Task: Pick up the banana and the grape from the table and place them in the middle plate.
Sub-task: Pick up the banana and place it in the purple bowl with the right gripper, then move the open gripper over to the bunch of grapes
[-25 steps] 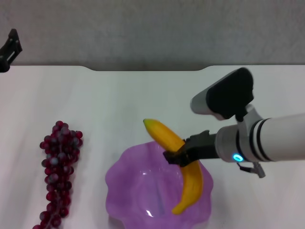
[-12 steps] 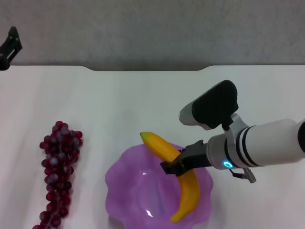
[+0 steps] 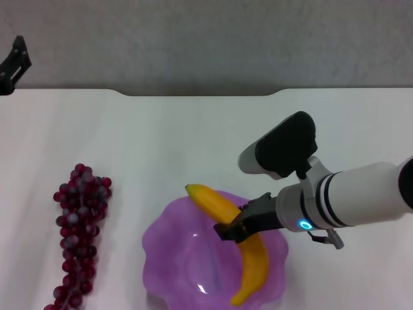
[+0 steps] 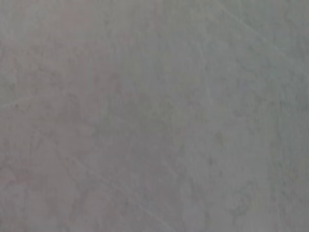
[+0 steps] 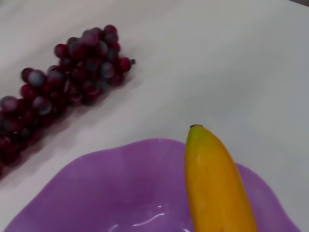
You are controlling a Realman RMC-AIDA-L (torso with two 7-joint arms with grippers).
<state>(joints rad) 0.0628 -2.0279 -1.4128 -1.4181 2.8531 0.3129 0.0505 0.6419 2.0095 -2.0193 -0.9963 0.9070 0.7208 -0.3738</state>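
My right gripper (image 3: 235, 229) is shut on the yellow banana (image 3: 233, 239) at its middle and holds it over the right half of the purple scalloped plate (image 3: 174, 258). Whether the banana touches the plate I cannot tell. The banana (image 5: 215, 183) and the plate (image 5: 120, 188) also show in the right wrist view. The bunch of dark-red grapes (image 3: 80, 232) lies on the white table (image 3: 181, 135) left of the plate, apart from it, and it shows in the right wrist view (image 5: 63, 82) too. My left gripper (image 3: 13, 64) is parked at the far left edge.
The table's far edge with its shallow notch (image 3: 200, 94) runs across the back, with grey floor beyond. The left wrist view shows only a plain grey surface.
My right gripper has moved left and lower with the banana, bringing it further over the plate. The grapes and the left arm have not moved.
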